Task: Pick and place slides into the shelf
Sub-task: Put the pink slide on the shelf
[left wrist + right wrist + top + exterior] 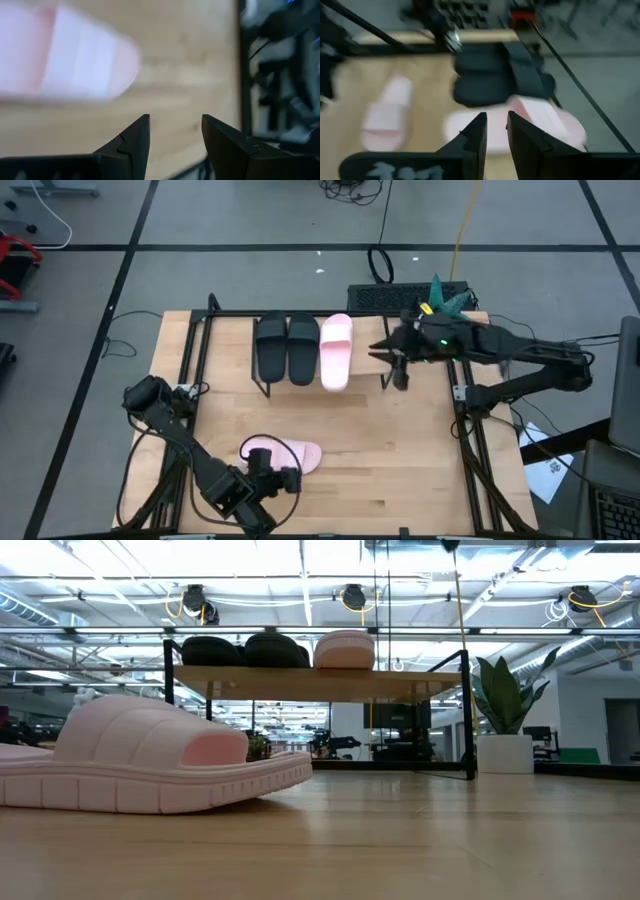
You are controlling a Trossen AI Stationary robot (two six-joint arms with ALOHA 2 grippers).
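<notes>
You're seeing three slides sitting on the shelf (300, 320); the fourth pink slide (283, 453) is lying well before it, beside your released left gripper (272, 480). Your right gripper (397, 372), empty and barely parted, is hovering beside the shelf.

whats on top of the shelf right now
Three slides sit side by side on the shelf: two black slides and one pink slide. The board under them is partly covered. The second pink slide lies on the table.
</notes>
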